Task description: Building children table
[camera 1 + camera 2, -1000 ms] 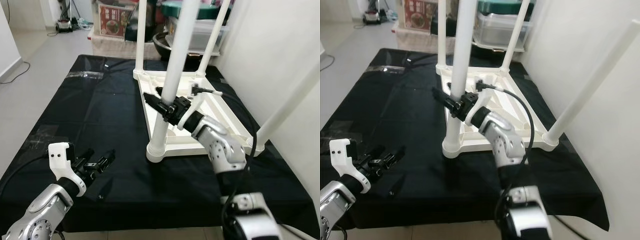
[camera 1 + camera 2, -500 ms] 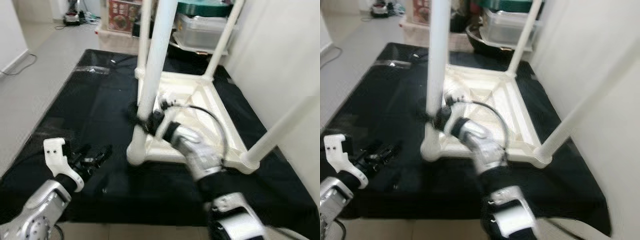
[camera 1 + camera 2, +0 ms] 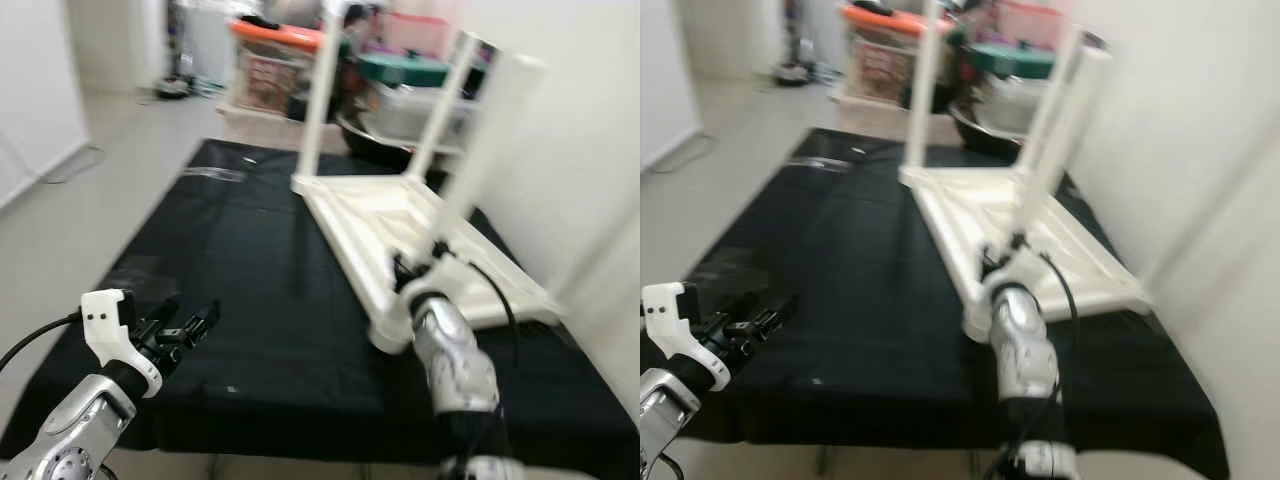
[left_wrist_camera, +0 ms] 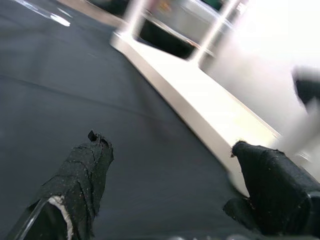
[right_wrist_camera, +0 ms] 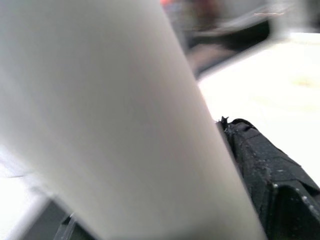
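The white children's table (image 3: 400, 215) is seen upside down on a black cloth (image 3: 250, 260) spread over a work table, w/ its legs pointing up. Both eye views are blurred. The nearest leg (image 3: 480, 150) rises from the near corner of the frame, approx. vertical, slightly tilted; two more legs are seen at the far corners, one at the far left (image 3: 318, 110) and one at the far right (image 3: 445, 110).

The right gripper (image 3: 415, 272) is placed low on the nearest leg, just above the corner socket, w/ the silver right arm reaching up to it from below. In the right wrist view the leg (image 5: 110, 125) is pressed right against one black finger (image 5: 265, 170), so the gripper is taken as closed around the leg, though the 2nd finger is mostly hidden.

The left gripper (image 3: 190, 325) is held low over the cloth near its front left edge, well apart from the table. Its fingers are spread apart w/ nothing between them, as shown in the left wrist view, where the table's frame edge (image 4: 200, 100) lies beyond them.

Behind the cloth, storage boxes and bins (image 3: 400, 80) are made out, too blurred to detail. A white wall (image 3: 580, 130) stands at the right.
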`<state>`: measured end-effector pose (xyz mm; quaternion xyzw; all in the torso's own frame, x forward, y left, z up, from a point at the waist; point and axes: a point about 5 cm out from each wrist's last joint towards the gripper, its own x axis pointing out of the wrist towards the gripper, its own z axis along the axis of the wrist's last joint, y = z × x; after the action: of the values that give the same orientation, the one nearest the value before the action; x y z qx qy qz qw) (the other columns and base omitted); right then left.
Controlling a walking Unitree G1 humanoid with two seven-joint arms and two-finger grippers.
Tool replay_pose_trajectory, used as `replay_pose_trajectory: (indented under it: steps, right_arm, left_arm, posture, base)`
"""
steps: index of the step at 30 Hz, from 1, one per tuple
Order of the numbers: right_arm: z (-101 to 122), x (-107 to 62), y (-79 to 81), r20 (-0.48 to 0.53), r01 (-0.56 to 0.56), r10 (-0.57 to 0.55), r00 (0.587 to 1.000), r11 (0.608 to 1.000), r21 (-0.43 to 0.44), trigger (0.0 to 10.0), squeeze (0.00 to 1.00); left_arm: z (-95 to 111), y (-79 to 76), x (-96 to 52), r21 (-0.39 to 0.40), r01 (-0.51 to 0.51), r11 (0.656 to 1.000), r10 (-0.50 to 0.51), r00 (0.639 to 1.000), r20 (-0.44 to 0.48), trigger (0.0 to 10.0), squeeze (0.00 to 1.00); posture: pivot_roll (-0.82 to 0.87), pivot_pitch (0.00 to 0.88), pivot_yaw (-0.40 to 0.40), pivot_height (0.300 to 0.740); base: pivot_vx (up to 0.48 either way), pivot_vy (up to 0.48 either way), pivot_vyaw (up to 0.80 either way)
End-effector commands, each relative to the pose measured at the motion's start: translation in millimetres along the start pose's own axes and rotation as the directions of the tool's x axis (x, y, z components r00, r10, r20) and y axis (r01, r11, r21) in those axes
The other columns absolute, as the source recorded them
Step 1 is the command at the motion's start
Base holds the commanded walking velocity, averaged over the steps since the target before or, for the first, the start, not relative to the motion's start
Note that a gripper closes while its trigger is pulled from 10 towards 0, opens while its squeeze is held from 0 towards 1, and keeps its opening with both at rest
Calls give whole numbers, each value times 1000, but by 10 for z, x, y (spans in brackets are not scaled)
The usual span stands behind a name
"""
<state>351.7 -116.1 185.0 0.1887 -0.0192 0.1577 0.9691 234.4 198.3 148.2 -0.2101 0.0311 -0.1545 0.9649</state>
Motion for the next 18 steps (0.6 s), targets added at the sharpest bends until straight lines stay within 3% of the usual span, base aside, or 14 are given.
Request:
replay_pose_trajectory:
  steps: [1, 2, 6, 7, 9, 10, 11, 12, 13, 14, 15, 16, 17, 18]
  right_arm:
    - [192, 82, 217, 37, -308, 312, 949, 948, -85, 10000, 0]
    - [280, 97, 222, 21, -412, 420, 907, 898, -153, 10000, 0]
    - [344, 142, 145, -46, -492, 493, 869, 849, -193, 10000, 0]
    - [256, 200, 81, -148, -563, 543, 826, 804, -193, 10000, 0]
    - [98, 145, 125, -248, -686, 644, 724, 709, -162, 10000, 0]
    - [98, 145, 125, -248, -686, 644, 724, 709, -162, 10000, 0]
    - [44, 113, 151, -275, -726, 678, 681, 673, -141, 10000, 0]
    - [-59, 44, 203, -316, -781, 723, 614, 613, -115, 3255, 0]
    - [-126, -2, 237, -340, -813, 749, 569, 575, -95, 3255, 0]
    - [-126, -2, 237, -340, -813, 749, 569, 575, -95, 3255, 0]
    - [-187, -31, 280, -330, -818, 758, 563, 569, -90, 0, 0]
    - [-221, -47, 306, -319, -821, 765, 560, 565, -86, 0, 0]
    - [-257, 118, 232, -273, -615, 560, 782, 765, -192, 0, 0]
    - [-277, 218, 159, -224, -440, 390, 893, 861, -255, 0, 0]
  left_arm:
    - [-18, -11, 0, -12, 7, 1000, -7, 1000, 0, 10000, 0]
    - [-17, -8, 1, -13, 7, 1000, -7, 1000, 1, 10000, 0]
    - [-17, -7, 10, -13, 7, 1000, -7, 1000, 1, 10000, 0]
    - [-16, -9, 21, -12, 10, 1000, -10, 1000, 2, 10000, 0]
    - [-13, -9, 23, -12, 10, 1000, -10, 1000, 3, 10000, 0]
    - [-13, -9, 23, -12, 10, 1000, -10, 1000, 3, 10000, 0]
    - [-13, -9, 22, -12, 10, 1000, -10, 1000, 4, 10000, 0]
    - [-13, -12, 15, -12, 8, 1000, -8, 1000, 5, 10000, 0]
    - [-13, -15, 11, -11, 7, 1000, -7, 1000, 6, 10000, 0]
    - [-13, -15, 11, -11, 7, 1000, -7, 1000, 6, 10000, 0]
    - [-13, -18, 4, -11, 6, 1000, -6, 1000, 7, 10000, 0]
    - [-12, -20, -3, -11, 5, 1000, -5, 1000, 9, 10000, 0]
    - [-11, -20, -12, -12, 4, 1000, -4, 1000, 9, 10000, 0]
    - [-11, -20, -19, -12, 4, 1000, -3, 1000, 9, 10000, 0]
  posture:
    - [130, 0, -127, 740]
    - [136, 0, -130, 740]
    - [152, 0, -139, 740]
    - [159, 0, -146, 740]
    - [159, 0, -146, 740]
    - [159, 0, -146, 740]
    - [159, 0, -146, 740]
    - [171, 0, -156, 740]
    - [171, 0, -156, 740]
    - [171, 0, -156, 740]
    - [177, 0, -158, 740]
    - [177, 0, -156, 740]
    - [166, 0, -148, 740]
    - [166, 0, -148, 740]
  base:
    - [0, 0, 0]
    - [0, 0, 0]
    - [0, 0, 0]
    - [0, 0, 0]
    - [0, 0, 0]
    - [0, 0, 0]
    - [0, 0, 0]
    - [0, 0, 0]
    - [0, 0, 0]
    - [0, 0, 0]
    - [0, 0, 0]
    - [0, 0, 0]
    - [0, 0, 0]
    - [0, 0, 0]
